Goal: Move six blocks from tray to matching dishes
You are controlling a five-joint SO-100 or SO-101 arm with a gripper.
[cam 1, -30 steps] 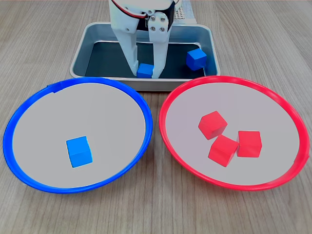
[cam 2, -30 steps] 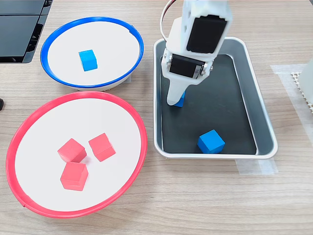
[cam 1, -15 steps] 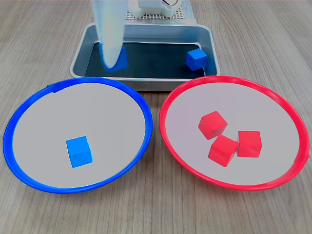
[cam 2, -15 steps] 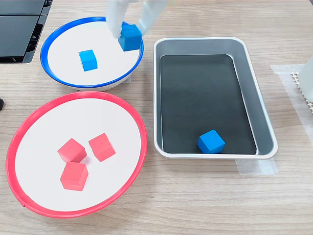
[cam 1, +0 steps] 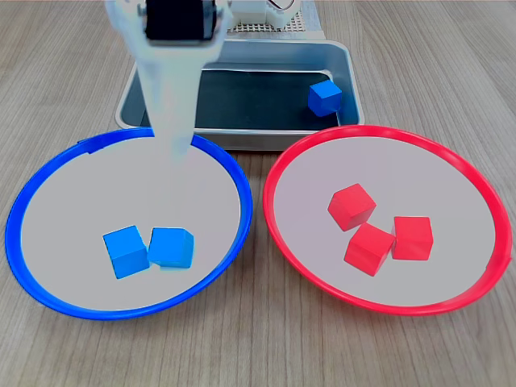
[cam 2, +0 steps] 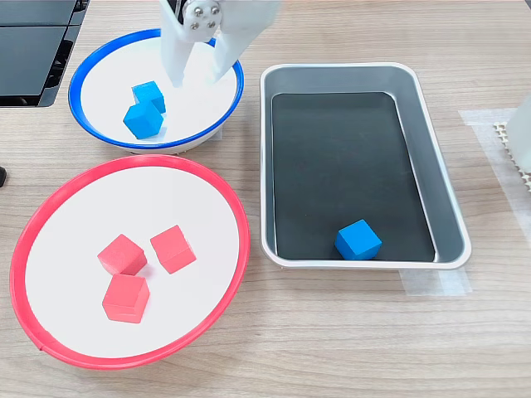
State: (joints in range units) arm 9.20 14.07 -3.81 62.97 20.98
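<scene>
The white plastic gripper [cam 2: 197, 76] hangs over the blue-rimmed dish [cam 2: 99, 137], fingers pointing down and spread apart with nothing between them; in the first exterior view it is blurred. Just below and toward the second exterior view's left of the fingertips, two blue cubes [cam 2: 143, 119] lie touching on the dish's pale grey centre, each turned at a different angle; being cubes, they have no long axis. Well away, toward the second exterior view's lower left, the red-rimmed dish [cam 2: 232, 215] holds three red cubes [cam 2: 123, 254] clustered together. The silver metal tray [cam 2: 419, 108], rectangular with rounded corners and a black bottom, keeps one blue cube [cam 2: 358, 240] near its end far from the gripper.
</scene>
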